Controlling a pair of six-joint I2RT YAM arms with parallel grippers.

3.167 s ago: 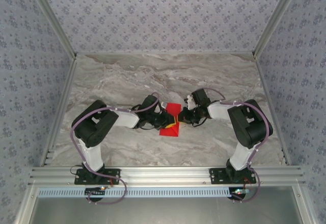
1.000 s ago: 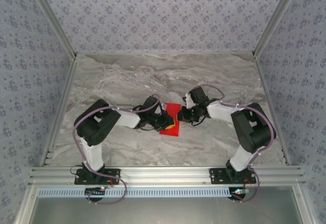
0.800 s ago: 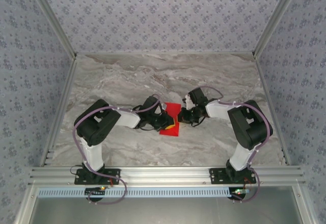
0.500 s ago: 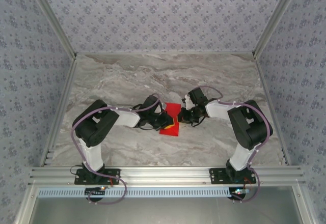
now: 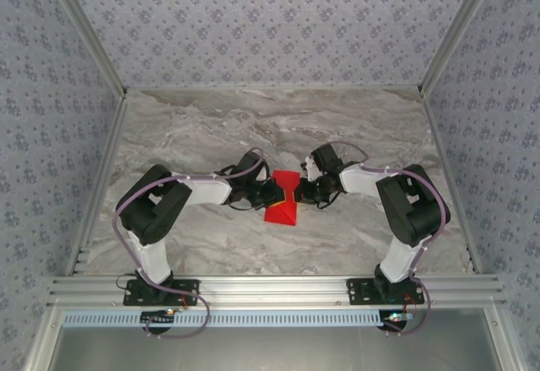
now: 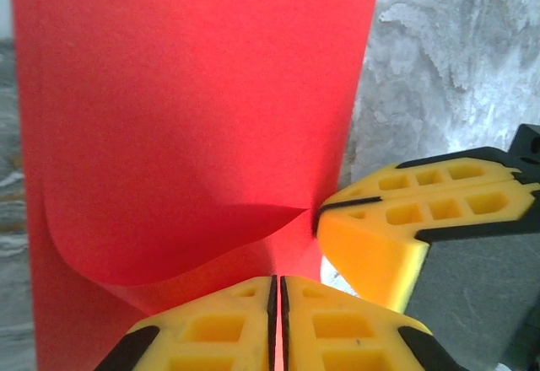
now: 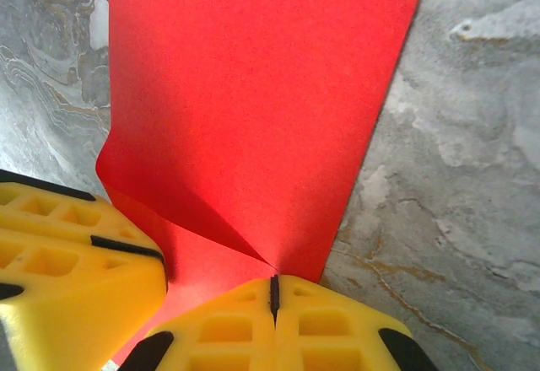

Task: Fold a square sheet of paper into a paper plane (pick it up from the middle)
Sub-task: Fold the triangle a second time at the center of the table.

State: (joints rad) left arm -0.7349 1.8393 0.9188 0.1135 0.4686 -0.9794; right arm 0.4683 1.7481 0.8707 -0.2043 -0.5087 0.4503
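Note:
The red square sheet of paper (image 5: 281, 210) is between both grippers over the middle of the table, bent into a soft fold with one corner pointing toward the arms. My left gripper (image 5: 276, 191) is closing on one edge of it, and red paper shows in the slit between its yellow fingers (image 6: 219, 329). My right gripper (image 5: 301, 192) is shut on the opposite edge, where a crease in the sheet (image 7: 253, 93) runs into its jaw line (image 7: 272, 291). The two grippers almost touch. The paper plane is not finished yet.
The grey marbled table (image 5: 278, 126) stretches beyond and to both sides of the grippers. Patterned walls with metal rails (image 5: 101, 177) close in three sides. The arm bases stand on the near rail (image 5: 270, 287).
My left gripper has moved slightly left, away from the right gripper. The sheet between them has kept about the same outline.

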